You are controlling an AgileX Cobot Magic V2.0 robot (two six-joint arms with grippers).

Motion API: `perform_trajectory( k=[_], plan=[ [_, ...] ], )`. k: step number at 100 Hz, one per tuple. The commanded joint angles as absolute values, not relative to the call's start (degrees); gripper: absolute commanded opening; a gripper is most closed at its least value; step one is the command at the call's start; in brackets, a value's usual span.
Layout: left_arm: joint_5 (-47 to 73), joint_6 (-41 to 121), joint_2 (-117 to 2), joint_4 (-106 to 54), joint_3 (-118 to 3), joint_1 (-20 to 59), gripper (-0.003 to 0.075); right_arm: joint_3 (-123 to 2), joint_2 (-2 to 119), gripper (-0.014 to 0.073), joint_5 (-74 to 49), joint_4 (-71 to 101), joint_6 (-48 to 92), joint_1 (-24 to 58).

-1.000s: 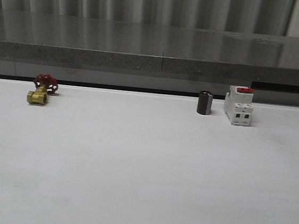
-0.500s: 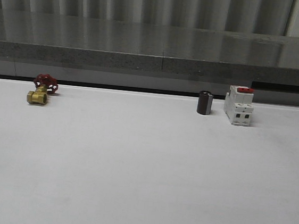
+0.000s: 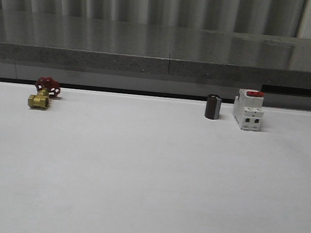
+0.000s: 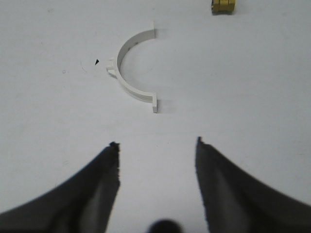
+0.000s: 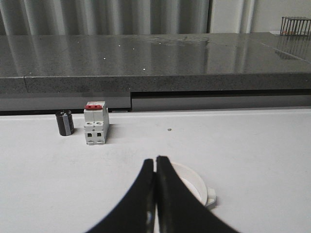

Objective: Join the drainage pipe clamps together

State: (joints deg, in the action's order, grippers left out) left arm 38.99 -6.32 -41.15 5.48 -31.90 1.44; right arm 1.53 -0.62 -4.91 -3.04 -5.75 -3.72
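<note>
From the front, the white table (image 3: 148, 182) carries three small things along its far edge: a brass valve with a red handwheel (image 3: 43, 94) off to the left, and well over to the right a short dark cylinder (image 3: 212, 107) standing upright just beside a white circuit breaker with a red switch (image 3: 248, 109).

Looking down from the left wrist, one white half-ring clamp (image 4: 133, 70) lies flat on the table, its curve bulging one way with a small tab on the outer side and a flat flange at each end. The left gripper (image 4: 157, 145) hangs above the table short of it, its two dark fingers spread wide with bare table between them and nothing in its grasp. A bit of the brass valve (image 4: 223, 6) peeks in at the frame's edge, beyond the clamp.

From the right wrist, the right gripper (image 5: 155, 162) has its fingers pressed together tip to tip, holding nothing. Just behind them the second white half-ring clamp (image 5: 197, 187) lies on the table, partly hidden by the fingers, its outer tab visible. Farther back stand the circuit breaker (image 5: 95, 124) and the dark cylinder (image 5: 64, 123), side by side.
</note>
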Motion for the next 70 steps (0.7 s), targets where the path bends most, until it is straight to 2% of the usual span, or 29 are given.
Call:
perform_trajectory(
  k=[1,25,49,70],
  plan=[
    [35.97,-10.61,-48.26,7.46,-36.73,1.50,0.0528,0.71,-1.67,-0.0066,-0.37,-3.60,-5.34,-4.01],
    [38.93,-13.73,-67.86,9.73,-47.43,0.10,0.0472,0.71,-1.67,-0.0066,-0.37,-3.60,-5.34,-4.01],
    [44.64,-11.91,-85.21,4.80,-59.17,-6.23,0.0472,0.71,-1.67,-0.0066,-0.37,-3.60,-5.34,-4.01],
    [46.86,-9.59,-97.28,2.59,-67.37,-7.74,0.0472,0.71,-1.67,-0.0066,-0.37,-3.60,-5.34,-4.01]
  ],
)
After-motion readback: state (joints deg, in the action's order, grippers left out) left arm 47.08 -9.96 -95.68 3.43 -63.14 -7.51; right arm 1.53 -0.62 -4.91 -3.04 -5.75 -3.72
